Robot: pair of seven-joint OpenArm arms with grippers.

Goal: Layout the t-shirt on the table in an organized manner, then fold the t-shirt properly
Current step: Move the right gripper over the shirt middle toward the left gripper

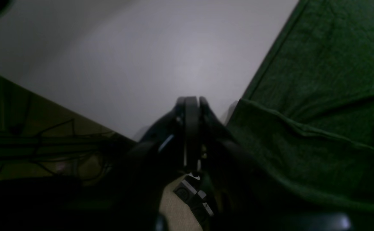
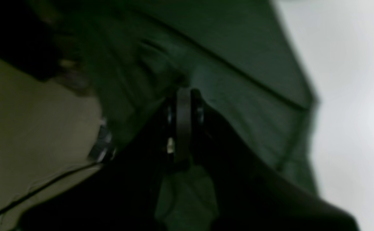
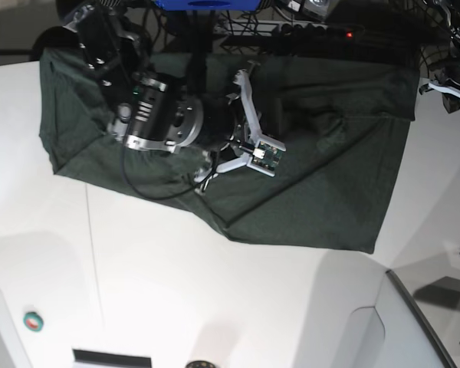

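The dark green t-shirt (image 3: 314, 184) lies spread and wrinkled on the far part of the white table (image 3: 215, 291). My right arm (image 3: 161, 115) reaches over the shirt's middle, and its pale fingers show there against dark cloth. In the blurred right wrist view my right gripper (image 2: 183, 94) is shut, with folds of the shirt (image 2: 238, 64) gathering at its tips. In the left wrist view my left gripper (image 1: 191, 102) is shut and empty over bare table (image 1: 142, 64), just left of the shirt's hemmed edge (image 1: 302, 96). The left arm (image 3: 454, 80) shows at the far right.
A raised grey-white panel with a dark edge (image 3: 422, 322) stands at the front right. A thin seam line (image 3: 92, 253) crosses the table. A small round button (image 3: 32, 320) sits at the front left. Cables and a power strip (image 3: 291, 27) lie beyond the far edge.
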